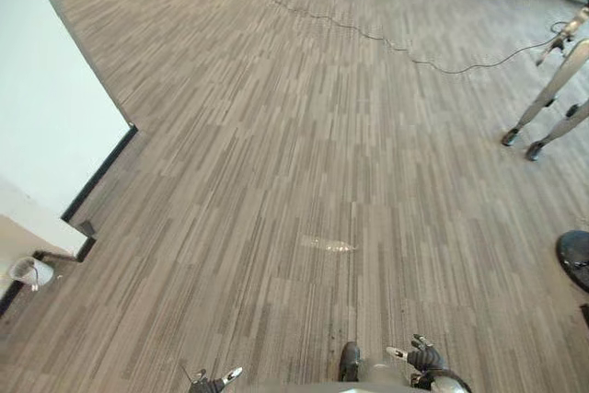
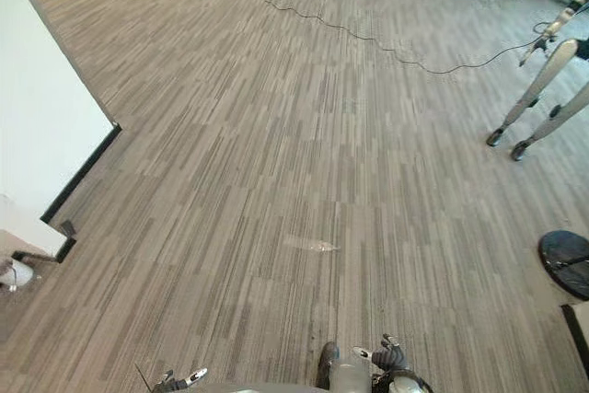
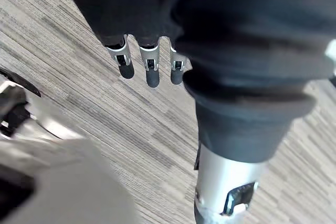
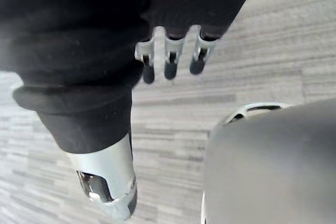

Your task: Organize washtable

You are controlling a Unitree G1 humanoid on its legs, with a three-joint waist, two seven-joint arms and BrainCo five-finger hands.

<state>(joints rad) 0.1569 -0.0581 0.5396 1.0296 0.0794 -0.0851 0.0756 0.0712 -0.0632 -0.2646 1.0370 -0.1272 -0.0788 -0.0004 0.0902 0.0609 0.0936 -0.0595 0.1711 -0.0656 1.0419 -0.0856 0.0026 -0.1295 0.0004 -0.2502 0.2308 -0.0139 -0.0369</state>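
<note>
We see left robot hand (image 3: 151, 69) hanging over floor (image 1: 276, 181), fingers straight, spread wide, holding nothing. Right robot hand (image 4: 169, 65) likewise: fingers loose, empty, floor beneath. Grey plank floor stretches ahead of us. White wall (image 1: 46, 117) with dark skirting on left, small white container (image 1: 30, 271) at its foot. Black cable (image 1: 386, 41) snakes across far floor.

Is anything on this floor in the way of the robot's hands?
Nothing visible near them. The left hand and right hand hang with relaxed fingers over the floor. Farther ahead a thin cable crosses the floor, and a white wall runs along the left.
</note>
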